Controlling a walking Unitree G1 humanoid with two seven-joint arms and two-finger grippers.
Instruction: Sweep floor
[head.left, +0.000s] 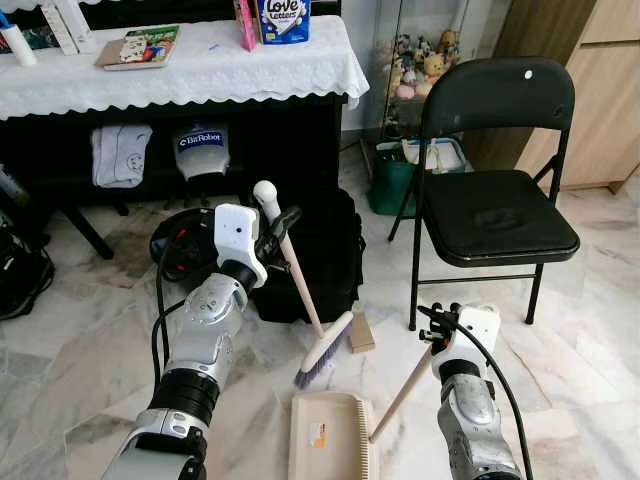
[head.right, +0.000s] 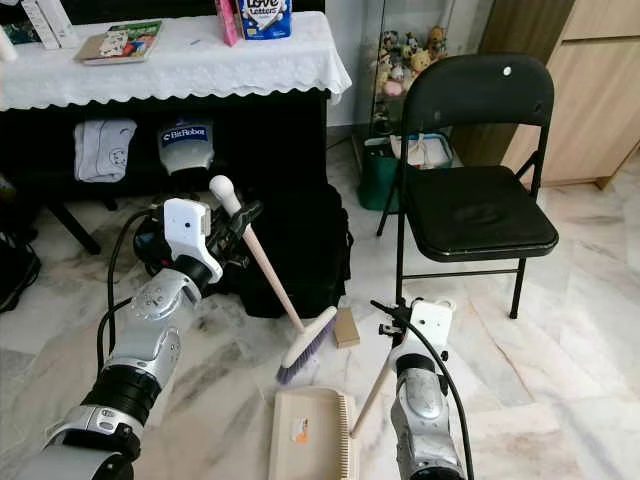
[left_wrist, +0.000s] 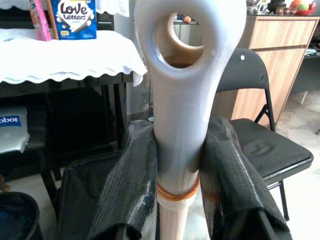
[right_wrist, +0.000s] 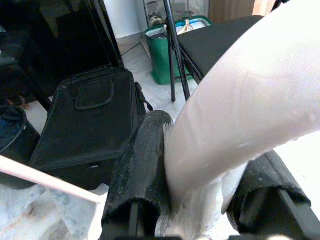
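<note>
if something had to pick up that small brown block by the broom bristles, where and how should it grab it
Probably across its two long sides, coming straight down from above. The brown block lies flat on the floor between the broom head and the black bag, with the dustpan just in front. That leaves little room for a low sideways approach.

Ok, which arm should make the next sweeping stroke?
Left. Its gripper clamps the broom handle, bristles on the floor beside the dustpan. The right gripper is holding the dustpan's handle.
</note>
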